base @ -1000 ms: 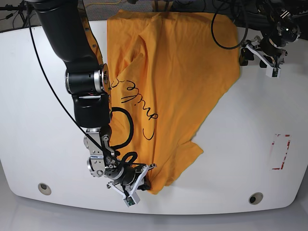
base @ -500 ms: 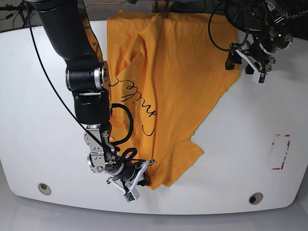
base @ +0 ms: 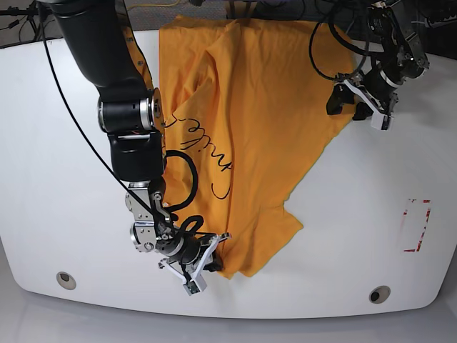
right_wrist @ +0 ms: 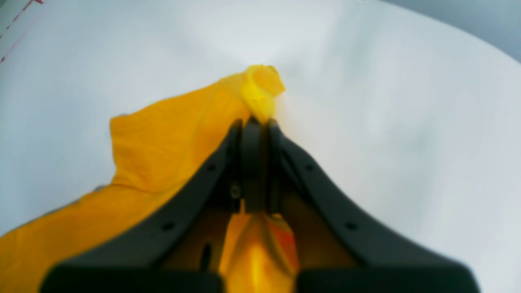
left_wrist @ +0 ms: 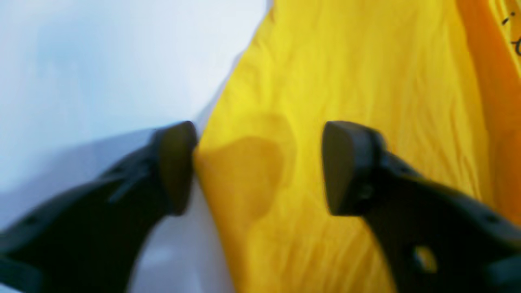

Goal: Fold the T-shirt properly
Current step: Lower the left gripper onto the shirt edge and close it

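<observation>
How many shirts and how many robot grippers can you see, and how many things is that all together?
T-shirt: 1, the orange-yellow one
Grippers: 2, the left gripper and the right gripper
Total: 3

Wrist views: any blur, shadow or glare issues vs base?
Left wrist: gripper badly out of focus, soft shadow on the table; right wrist: gripper blurred toward its base; base: black script sharp, no strong glare.
</observation>
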